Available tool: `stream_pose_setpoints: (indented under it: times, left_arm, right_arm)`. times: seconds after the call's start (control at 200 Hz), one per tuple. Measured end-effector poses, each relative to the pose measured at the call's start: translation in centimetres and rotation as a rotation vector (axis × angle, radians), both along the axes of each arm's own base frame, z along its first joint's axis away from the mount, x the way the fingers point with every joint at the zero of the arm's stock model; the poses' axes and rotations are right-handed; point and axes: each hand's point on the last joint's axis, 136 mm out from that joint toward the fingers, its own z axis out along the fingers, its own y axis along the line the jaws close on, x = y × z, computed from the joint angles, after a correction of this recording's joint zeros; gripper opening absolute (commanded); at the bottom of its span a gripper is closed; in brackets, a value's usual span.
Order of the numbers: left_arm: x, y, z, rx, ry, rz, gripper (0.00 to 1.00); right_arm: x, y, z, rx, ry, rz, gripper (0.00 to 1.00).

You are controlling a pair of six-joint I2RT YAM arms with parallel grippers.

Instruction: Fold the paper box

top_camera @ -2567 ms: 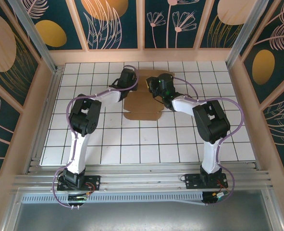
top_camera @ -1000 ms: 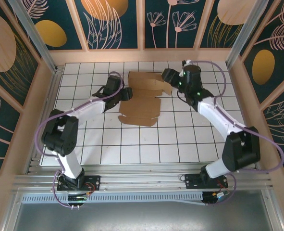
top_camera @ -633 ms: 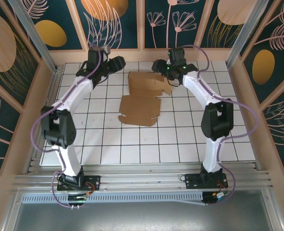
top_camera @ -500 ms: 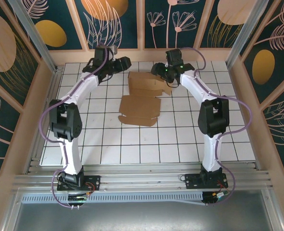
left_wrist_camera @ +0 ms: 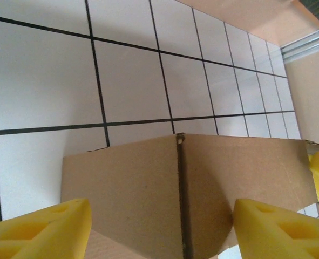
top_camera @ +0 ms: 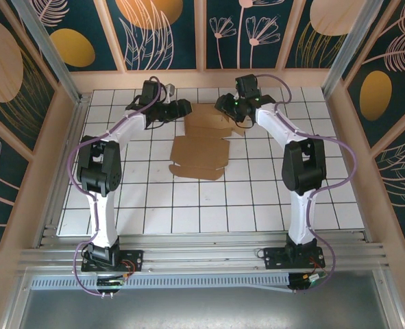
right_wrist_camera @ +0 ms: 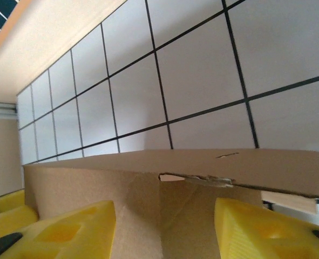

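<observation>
Paper box (top_camera: 201, 144) sat at both pincers. The left gripper (top_camera: 182, 107) was spread wide, a creased cardboard panel showing between its yellow pads (left_wrist_camera: 46, 229). The right gripper (top_camera: 224, 104), also spread, faced the panel's opposite end. Behind them, toward the arm bases, the rest of the sheet lay flat on the gridded white table (top_camera: 154, 199).

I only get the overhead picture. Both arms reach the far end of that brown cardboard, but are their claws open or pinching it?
Observer: The left wrist camera shows the left gripper open, its yellow fingers spread either side of a creased panel of the paper box.
Operator: And the other one?
Observer: The right wrist camera shows the right gripper open as well, straddling the cardboard just below a ragged edge at one slit.
</observation>
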Motion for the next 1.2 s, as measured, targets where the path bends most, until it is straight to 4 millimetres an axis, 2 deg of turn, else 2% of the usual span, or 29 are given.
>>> stream_pose_setpoints:
  times: [0.18,0.3,0.43,0.526,0.616,0.656,0.696,0.786,0.946,1.066,1.196]
  left_arm:
    - [-0.5,-0.3,0.0,-0.03,0.006,-0.013,0.58]
    - [-0.7,-0.6,-0.2,-0.055,0.015,-0.021,0.55]
    - [-0.6,-0.6,0.0,-0.062,0.002,-0.021,0.55]
    - [-0.7,-0.6,0.0,-0.063,-0.002,-0.021,0.55]
    - [-0.8,-0.6,0.0,-0.062,-0.001,-0.021,0.54]
    - [-0.8,-0.6,0.0,-0.062,-0.001,-0.021,0.54]
    - [-0.8,-0.5,0.0,-0.06,-0.001,-0.018,0.54]
    - [-0.8,-0.5,0.0,-0.06,-0.002,-0.018,0.54]
    - [-0.9,-0.4,0.1,-0.057,-0.006,-0.018,0.54]
    - [-0.8,-0.3,0.1,-0.048,-0.011,-0.015,0.54]
    - [-0.7,-0.2,0.1,-0.036,-0.021,-0.009,0.54]
  right_arm:
    - [0.0,0.8,-0.5,0.038,-0.003,-0.01,0.4]
    - [0.1,1.1,-0.5,0.059,-0.025,-0.016,0.27]
    - [0.2,1.1,-0.2,0.059,-0.04,-0.024,0.28]
    - [0.2,1.1,-0.2,0.054,-0.045,-0.026,0.37]
    - [0.2,1.0,-0.4,0.051,-0.045,-0.032,0.27]
    - [0.3,1.0,-0.3,0.055,-0.05,-0.035,0.26]
    - [0.4,1.1,-0.2,0.053,-0.057,-0.033,0.28]
    - [0.4,1.1,-0.2,0.048,-0.059,-0.033,0.42]
    - [-0.3,0.4,-0.2,0.032,-0.057,-0.046,0.52]
    - [-2.7,-1.0,0.8,0.022,-0.074,-0.064,0.54]
    - [-6.5,-3.9,2.4,0.048,-0.133,-0.121,0.54]
